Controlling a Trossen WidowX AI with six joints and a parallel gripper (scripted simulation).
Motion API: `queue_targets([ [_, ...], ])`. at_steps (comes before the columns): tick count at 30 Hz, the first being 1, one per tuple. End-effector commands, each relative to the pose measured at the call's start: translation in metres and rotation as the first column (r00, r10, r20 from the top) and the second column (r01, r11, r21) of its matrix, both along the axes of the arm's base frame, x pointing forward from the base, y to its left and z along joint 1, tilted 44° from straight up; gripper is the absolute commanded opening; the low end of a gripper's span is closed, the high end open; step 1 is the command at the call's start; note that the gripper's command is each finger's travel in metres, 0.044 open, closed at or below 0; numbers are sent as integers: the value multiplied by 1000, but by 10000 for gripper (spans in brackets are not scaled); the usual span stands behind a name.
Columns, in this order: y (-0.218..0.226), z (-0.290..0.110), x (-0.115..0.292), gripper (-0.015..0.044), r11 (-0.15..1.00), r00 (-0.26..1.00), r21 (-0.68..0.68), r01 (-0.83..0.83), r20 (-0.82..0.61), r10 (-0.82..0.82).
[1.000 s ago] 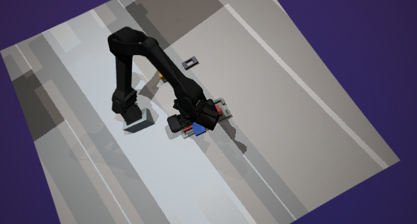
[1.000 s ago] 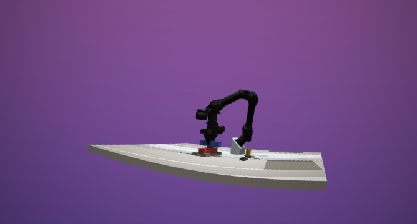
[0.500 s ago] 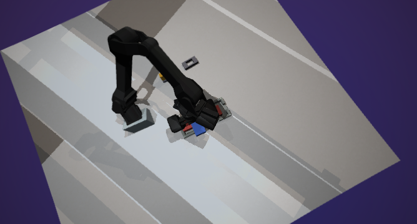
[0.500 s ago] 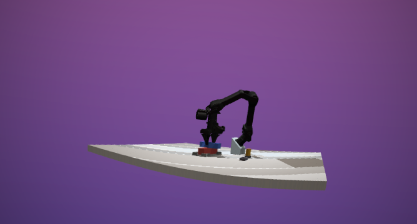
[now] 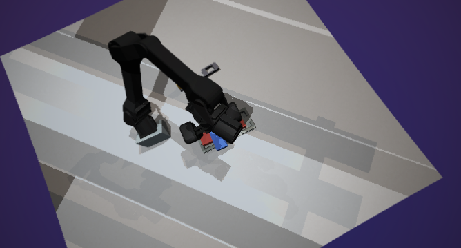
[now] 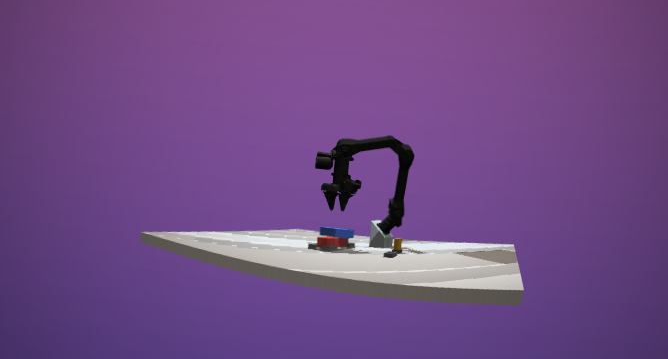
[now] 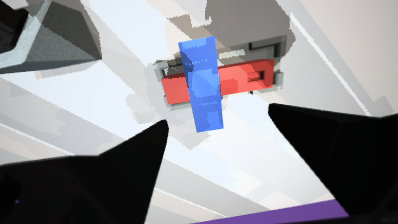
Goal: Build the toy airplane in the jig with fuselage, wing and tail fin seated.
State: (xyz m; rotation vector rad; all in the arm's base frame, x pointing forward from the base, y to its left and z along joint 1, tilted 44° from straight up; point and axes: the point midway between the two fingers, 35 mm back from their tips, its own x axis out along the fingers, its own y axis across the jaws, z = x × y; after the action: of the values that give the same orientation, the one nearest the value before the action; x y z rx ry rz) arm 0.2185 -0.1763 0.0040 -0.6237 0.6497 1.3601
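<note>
The red fuselage (image 5: 206, 139) (image 6: 327, 241) (image 7: 237, 80) lies lengthwise in the grey jig (image 6: 312, 246) (image 7: 279, 80); whether it is fully down is too small to tell. The blue wing (image 5: 219, 142) (image 6: 336, 232) (image 7: 204, 85) rests crosswise on top of the fuselage; its tab is hidden. The tail socket (image 7: 257, 76) near one fuselage end is empty. The orange tail fin (image 5: 179, 87) (image 6: 398, 244) stands away from the jig, near the arm base, partly hidden by the arm in the top view. My gripper (image 6: 337, 210) (image 7: 216, 116) is open and empty, well above the wing.
A small dark grey block (image 5: 204, 72) (image 6: 390, 254) with a rectangular opening lies near the tail fin. The pale grey arm base (image 5: 157, 137) (image 6: 381, 239) (image 7: 75, 37) stands to one side of the jig. Patchy shadows and light bands cross the table.
</note>
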Motion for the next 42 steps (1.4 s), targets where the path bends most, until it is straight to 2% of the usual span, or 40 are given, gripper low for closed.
queue_targets([
  [1, 0, -1, -1, 440, 999, 998, 14, 31, -51, -30],
  [4, 0, -1, -1, 440, 974, 949, 10, 225, -229, -217],
  [8, 0, -1, 0, 440, 876, 766, -54, 480, -461, -448],
  [13, -1, -1, 0, 440, 671, 390, -219, 709, -671, -631],
  [16, -1, 0, 0, 440, 522, 117, -349, 778, -736, -667],
  [18, 0, 0, 0, 440, 457, -2, -409, 790, -747, -664],
  [34, 1, 2, 1, 440, 448, -18, -417, 791, -748, -664],
  [42, 71, 84, 12, 440, 421, -34, -429, 800, -732, -681],
])
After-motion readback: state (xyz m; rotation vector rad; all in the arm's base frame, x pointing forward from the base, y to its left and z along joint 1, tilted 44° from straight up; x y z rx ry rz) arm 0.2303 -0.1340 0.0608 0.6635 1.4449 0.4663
